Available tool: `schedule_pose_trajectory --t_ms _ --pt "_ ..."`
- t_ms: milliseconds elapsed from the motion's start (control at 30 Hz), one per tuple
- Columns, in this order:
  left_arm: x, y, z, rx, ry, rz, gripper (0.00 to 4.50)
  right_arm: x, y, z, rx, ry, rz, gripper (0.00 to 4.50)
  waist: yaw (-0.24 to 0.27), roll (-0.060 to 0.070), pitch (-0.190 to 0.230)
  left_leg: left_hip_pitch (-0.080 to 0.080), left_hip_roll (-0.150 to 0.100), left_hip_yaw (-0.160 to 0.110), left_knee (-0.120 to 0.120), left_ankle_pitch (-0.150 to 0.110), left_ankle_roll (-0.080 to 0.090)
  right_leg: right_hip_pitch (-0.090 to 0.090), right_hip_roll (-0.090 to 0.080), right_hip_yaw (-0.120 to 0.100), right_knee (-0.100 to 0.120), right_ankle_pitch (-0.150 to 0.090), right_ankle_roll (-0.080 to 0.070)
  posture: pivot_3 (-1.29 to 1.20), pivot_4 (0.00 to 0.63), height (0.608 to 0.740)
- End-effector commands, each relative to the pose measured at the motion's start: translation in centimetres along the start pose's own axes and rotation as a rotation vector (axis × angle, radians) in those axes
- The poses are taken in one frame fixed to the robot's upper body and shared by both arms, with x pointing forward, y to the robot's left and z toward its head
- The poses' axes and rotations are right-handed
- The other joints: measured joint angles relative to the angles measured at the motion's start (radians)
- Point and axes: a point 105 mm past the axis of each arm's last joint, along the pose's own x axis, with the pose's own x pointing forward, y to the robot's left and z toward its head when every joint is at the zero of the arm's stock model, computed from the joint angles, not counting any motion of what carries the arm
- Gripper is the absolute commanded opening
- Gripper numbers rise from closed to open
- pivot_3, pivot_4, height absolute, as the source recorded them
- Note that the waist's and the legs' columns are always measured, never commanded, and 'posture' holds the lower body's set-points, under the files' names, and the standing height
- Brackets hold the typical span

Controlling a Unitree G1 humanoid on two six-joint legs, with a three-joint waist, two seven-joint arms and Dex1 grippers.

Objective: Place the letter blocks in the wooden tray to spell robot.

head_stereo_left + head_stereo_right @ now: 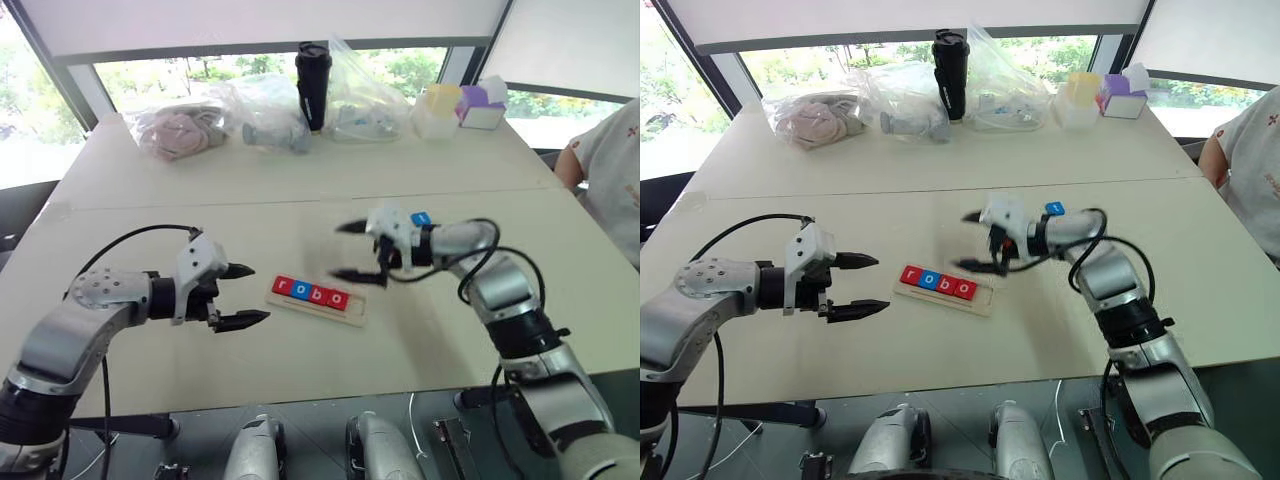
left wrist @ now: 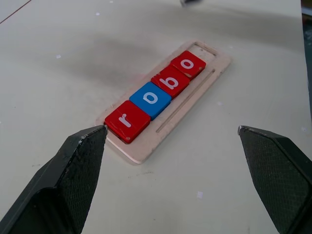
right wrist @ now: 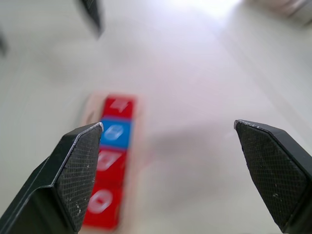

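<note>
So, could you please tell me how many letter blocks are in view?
5. Four sit in the wooden tray: red r, blue o, red b, red o. A blue block lies behind the right arm; its letter is unreadable.

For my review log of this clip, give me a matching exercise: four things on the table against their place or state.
Things:
1. long pale-wood tray
2. small blue square letter tile outside the tray
3. tall black tumbler
4. right gripper

Places or states:
A. far table edge, among clear plastic bags
B. holds four tiles spelling r, o, b, o; end slot free
C. fingers open, empty, raised beside the tray
D. on the table behind the right wrist

Pairs: 1-B, 2-D, 3-A, 4-C
</note>
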Motion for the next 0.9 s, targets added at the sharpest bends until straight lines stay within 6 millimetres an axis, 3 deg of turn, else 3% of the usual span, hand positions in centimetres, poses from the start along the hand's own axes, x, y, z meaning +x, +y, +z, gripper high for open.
schedule_pose_trajectory --t_ms 33,100,167,400,633,900 --pt "-0.1 0.0 0.7 0.032 -0.016 0.002 4.5 -0.9 -1.1 1.8 -0.025 -0.084 -0.064 4.48 0.003 0.0 0.0 0.0 0.0 0.0 0.0 0.0 0.0 0.0 0.0 0.0 0.0 0.0 0.0 0.0 0.15 0.74" --pt "0.0 0.0 0.7 0.032 -0.016 -0.001 4.5 -1.3 -1.4 2.1 -0.029 -0.092 -0.09 4.48 0.001 0.0 0.0 0.0 0.0 0.0 -0.001 0.0 0.0 0.0 0.0 0.0 0.0 0.0 0.001 0.0 0.15 0.74" --pt "-0.1 0.0 0.8 0.037 -0.018 -0.001 4.5 -2.6 -2.8 1.2 0.008 -0.049 -0.199 4.48 0.001 0.0 0.0 -0.001 0.0 0.0 -0.001 0.0 0.0 0.0 0.0 0.0 -0.001 0.0 0.001 0.0 0.15 0.74" --pt "0.0 0.2 2.5 0.078 -0.052 -0.007 4.5 -7.0 -7.3 -5.6 0.269 0.115 -0.665 4.48 0.0 0.0 0.0 -0.001 0.0 0.0 0.0 0.0 0.0 0.0 -0.001 0.0 0.0 0.0 0.0 0.0 0.15 0.74" --pt "-0.1 0.4 2.6 0.088 -0.033 -0.029 4.5 -7.1 -10.0 -9.2 0.421 0.19 -0.86 4.48 -0.013 0.001 0.0 0.001 0.0 0.001 -0.001 0.0 0.0 0.0 0.001 0.0 0.0 0.002 0.003 0.0 0.15 0.74" --pt "-0.2 0.2 2.6 0.089 -0.028 -0.031 4.5 -6.5 -11.1 -12.7 0.494 0.27 -0.939 4.48 -0.005 0.001 0.0 0.0 0.0 0.001 -0.001 0.0 0.0 0.0 0.001 0.001 -0.001 0.002 0.003 0.0 0.15 0.74"
